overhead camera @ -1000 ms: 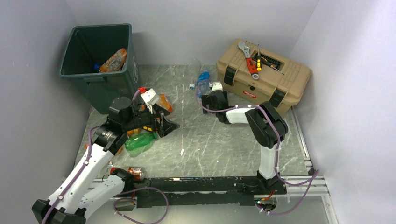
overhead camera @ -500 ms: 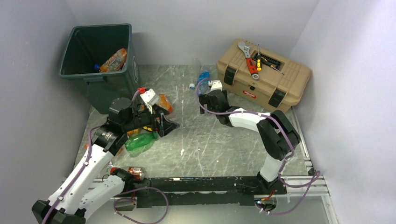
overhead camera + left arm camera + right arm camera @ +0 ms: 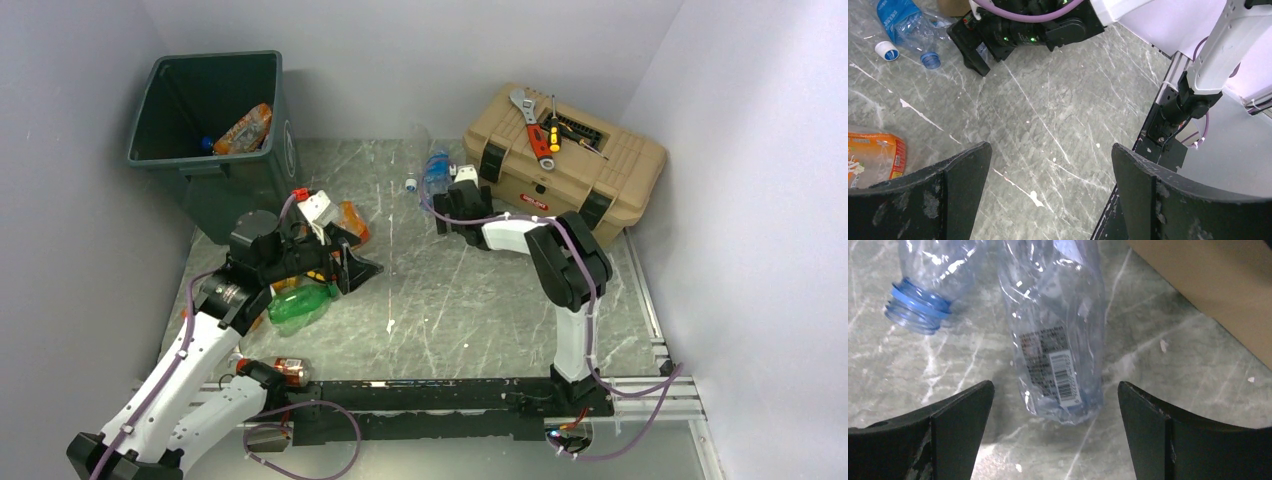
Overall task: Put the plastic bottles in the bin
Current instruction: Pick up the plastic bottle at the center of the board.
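The bin (image 3: 205, 110) stands at the back left with an orange bottle (image 3: 243, 128) inside. Two clear plastic bottles (image 3: 435, 170) lie by the toolbox. My right gripper (image 3: 440, 200) is open just short of them. In the right wrist view the crushed, barcoded bottle (image 3: 1060, 340) lies ahead of the open gripper (image 3: 1055, 405), its base level with the fingertips, beside a blue-ringed bottle neck (image 3: 918, 305). My left gripper (image 3: 358, 255) hangs open and empty (image 3: 1050, 150) above bare table. A green bottle (image 3: 300, 305) and an orange one (image 3: 350, 220) lie near it.
A tan toolbox (image 3: 560, 165) with a wrench and screwdrivers on its lid stands at the back right, close beside the clear bottles. A third clear bottle with a white cap (image 3: 410, 184) lies near them. Another bottle (image 3: 285, 370) lies by the left arm's base. Walls close in three sides.
My right arm has reached farther back toward the clear bottles and its jaws have opened wider. The left arm has stayed put.
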### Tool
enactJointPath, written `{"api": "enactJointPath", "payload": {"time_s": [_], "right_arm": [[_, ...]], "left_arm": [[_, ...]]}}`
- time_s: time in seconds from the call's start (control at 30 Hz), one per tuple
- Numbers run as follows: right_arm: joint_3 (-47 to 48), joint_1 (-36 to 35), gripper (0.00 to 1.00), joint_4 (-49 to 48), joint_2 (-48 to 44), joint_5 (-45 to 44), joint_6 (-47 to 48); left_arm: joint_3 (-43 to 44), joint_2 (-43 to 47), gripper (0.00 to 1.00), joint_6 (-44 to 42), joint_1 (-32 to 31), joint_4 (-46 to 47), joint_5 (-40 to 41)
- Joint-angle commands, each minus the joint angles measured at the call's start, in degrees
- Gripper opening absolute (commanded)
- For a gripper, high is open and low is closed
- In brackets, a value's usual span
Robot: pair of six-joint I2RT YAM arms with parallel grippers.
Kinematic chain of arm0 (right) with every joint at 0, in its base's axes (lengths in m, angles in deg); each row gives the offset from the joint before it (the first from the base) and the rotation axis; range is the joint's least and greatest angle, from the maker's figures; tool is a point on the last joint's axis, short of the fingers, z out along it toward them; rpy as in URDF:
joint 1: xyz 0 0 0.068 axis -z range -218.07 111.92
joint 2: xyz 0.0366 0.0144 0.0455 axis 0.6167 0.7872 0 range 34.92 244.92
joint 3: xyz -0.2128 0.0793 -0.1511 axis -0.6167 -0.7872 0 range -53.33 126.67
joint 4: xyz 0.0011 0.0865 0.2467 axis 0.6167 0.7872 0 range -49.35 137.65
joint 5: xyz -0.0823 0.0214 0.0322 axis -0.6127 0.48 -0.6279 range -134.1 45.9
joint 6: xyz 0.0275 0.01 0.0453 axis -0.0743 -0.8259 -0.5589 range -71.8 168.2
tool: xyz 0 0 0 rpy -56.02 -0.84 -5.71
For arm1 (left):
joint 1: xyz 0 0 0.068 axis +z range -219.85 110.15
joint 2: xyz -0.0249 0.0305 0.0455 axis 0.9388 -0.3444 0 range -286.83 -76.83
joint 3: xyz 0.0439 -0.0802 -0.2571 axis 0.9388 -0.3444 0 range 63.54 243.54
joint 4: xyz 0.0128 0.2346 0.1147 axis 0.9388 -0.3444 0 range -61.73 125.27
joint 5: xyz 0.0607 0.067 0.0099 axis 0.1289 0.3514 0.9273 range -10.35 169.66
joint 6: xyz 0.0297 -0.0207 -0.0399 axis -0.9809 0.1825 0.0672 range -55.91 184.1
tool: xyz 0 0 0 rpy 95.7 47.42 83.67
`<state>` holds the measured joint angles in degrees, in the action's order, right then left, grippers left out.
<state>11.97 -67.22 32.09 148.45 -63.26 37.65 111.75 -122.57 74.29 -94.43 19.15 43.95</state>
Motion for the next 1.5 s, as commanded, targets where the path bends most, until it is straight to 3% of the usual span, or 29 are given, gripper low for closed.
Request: {"api": "enactJointPath", "payload": {"time_s": [0.0, 0.23, 0.43, 0.53, 0.73, 0.93, 1.03, 1.2, 1.33, 1.47], "right_arm": [[4.2, 0.1, 1.00, 0.5, 2.8, 0.4, 1.1], [5.6, 0.4, 0.87, 1.2, 5.4, 1.2, 0.9], [3.9, 0.5, 0.52, 0.3, 3.6, 2.3, 0.6], [1.0, 0.4, 0.42, 0.4, 0.1, 2.5, -0.7], [-13.0, -3.7, 0.31, -1.8, -17.0, 3.1, -7.6], [-26.4, -17.9, 0.25, -2.5, -39.3, -0.7, -7.8], [-34.2, -24.3, 0.21, -7.8, -51.8, -0.5, -7.4], [-45.5, -26.3, 0.14, -17.3, -69.6, 7.3, -12.8], [-50.2, -26.4, 0.13, -24.7, -75.0, 12.5, -14.2], [-50.3, -26.7, 0.11, -27.0, -75.0, 15.8, -14.1]], "left_arm": [[0.0, 0.2, 0.95, -0.2, 0.0, 1.5, 0.0], [0.2, -0.7, 0.95, -0.3, 0.0, 1.4, 0.2], [0.2, -0.8, 0.95, -0.4, 0.0, 1.1, 0.7], [0.2, -0.8, 0.95, -0.4, 0.0, 0.9, 1.1], [0.0, 0.2, 0.95, 0.9, 0.0, 0.9, 5.3], [-1.6, 1.9, 0.99, 6.0, 0.0, 3.4, 13.9], [-4.2, 3.6, 0.99, 11.2, 0.0, 9.1, 15.9], [-8.7, 5.2, 0.99, 23.6, 0.1, 23.3, 11.5], [-12.6, 0.8, 0.99, 33.5, 0.1, 39.8, 6.5], [-10.5, -6.3, 1.00, 38.9, 0.1, 48.6, 0.5]]}}
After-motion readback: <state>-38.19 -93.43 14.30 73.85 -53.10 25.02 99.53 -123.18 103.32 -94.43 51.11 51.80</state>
